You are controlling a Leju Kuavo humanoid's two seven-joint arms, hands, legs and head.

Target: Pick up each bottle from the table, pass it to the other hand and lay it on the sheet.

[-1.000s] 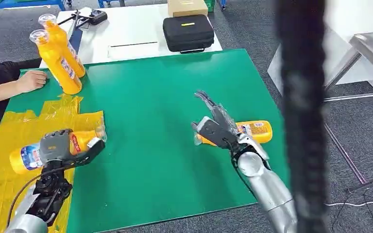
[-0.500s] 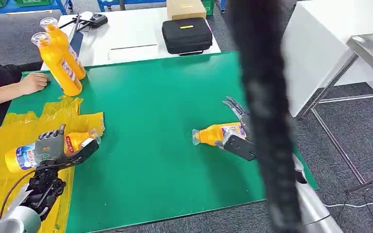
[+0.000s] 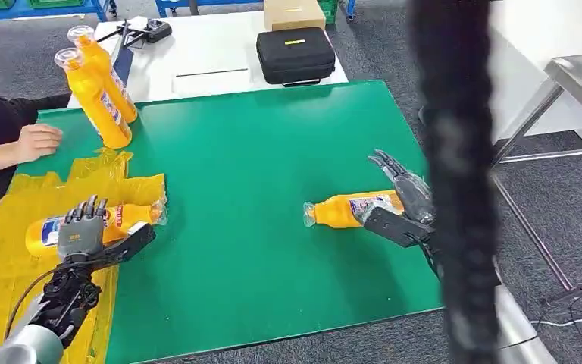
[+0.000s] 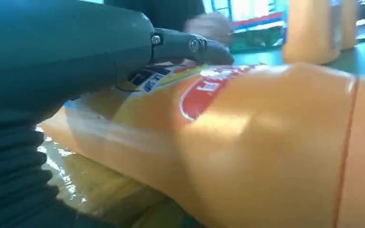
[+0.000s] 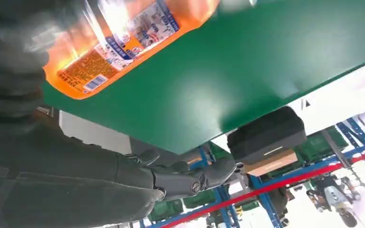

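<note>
Bright even light, blurred wrist views

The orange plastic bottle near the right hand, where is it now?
Head view: orange plastic bottle lies on the green mat's right side, beside the right hand.

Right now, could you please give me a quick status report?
Left hand open over bottle on sheet. Right hand open at bottle on table, not gripped. Person's hand beside the sheet.
</note>
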